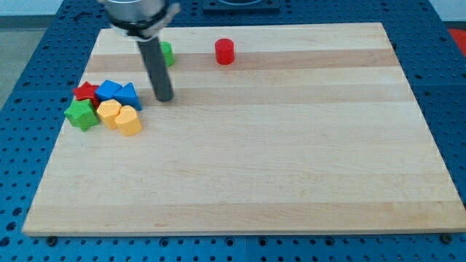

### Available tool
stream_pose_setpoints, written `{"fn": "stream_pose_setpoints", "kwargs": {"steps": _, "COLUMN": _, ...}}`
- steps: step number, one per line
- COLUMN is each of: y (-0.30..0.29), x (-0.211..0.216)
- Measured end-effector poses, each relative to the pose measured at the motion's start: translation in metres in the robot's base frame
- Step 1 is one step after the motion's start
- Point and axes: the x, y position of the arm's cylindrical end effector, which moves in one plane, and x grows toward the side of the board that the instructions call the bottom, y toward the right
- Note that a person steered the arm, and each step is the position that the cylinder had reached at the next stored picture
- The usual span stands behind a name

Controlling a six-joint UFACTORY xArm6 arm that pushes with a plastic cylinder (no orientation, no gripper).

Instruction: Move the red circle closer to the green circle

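While rod is stood near desk (306, 182) upper-left area, my tip (165, 99) is seen below green circle (167, 53), apart from it, just right of block cluster. Green circle partly hidden behind rod. Red circle (224, 52) located right of green circle, well apart, same row. Cluster left of tip: red star (86, 92), blue blocks (116, 92), green star (81, 114), yellow blocks (120, 116). No pincer fitted; state not applicable.

Wooden board (291, 160) carries red circle (225, 52), green circle (167, 53), clustered blocks (106, 106) at the view's left
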Motion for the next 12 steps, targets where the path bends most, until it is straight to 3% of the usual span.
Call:
{"fn": "stream_pose_setpoints", "kwargs": {"steps": 1, "y": 0.067, "x": -0.012}}
{"fn": "stream_pose_setpoints", "kwargs": {"steps": 2, "y": 0.126, "x": -0.054}}
{"fn": "stream_pose_setpoints", "kwargs": {"steps": 3, "y": 0.163, "x": -0.113}}
{"fn": "stream_pose_setpoints", "kwargs": {"steps": 4, "y": 0.151, "x": -0.147}}
{"fn": "stream_pose_setpoints", "kwargs": {"steps": 6, "y": 0.080, "x": -0.151}}
{"fn": "stream_pose_setpoints", "kwargs": {"steps": 9, "y": 0.074, "x": -0.101}}
{"fn": "stream_pose_setpoints", "kwargs": {"steps": 12, "y": 0.087, "x": -0.121}}
